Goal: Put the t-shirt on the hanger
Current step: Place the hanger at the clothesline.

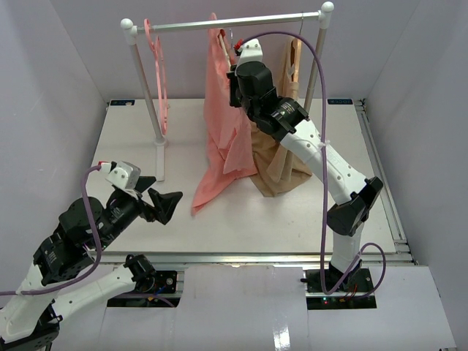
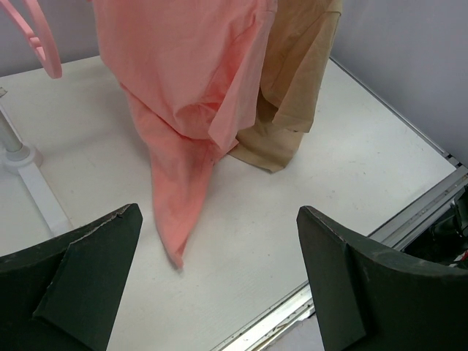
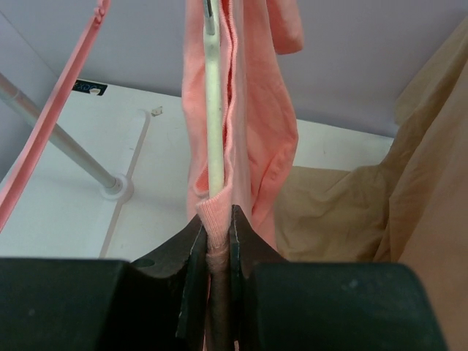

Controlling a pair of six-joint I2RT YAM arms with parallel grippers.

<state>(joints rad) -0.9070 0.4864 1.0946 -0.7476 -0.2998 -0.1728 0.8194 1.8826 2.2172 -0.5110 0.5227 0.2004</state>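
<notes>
A: Where is the salmon-pink fabric t-shirt [image 1: 223,124] hanging?
B: Under the silver-barred white garment rail [image 1: 227,24], mid-bar, tail drooping well below it. The right gripper [image 3: 217,223] is pinching a fold of it, fingers pressed together where the thin cream-white triangular hanger [image 3: 213,110] is entering the cloth.
A: Left gripper [image 2: 219,285]?
B: Spread wide, hovering well apart from the rail, gripping nothing.
</notes>
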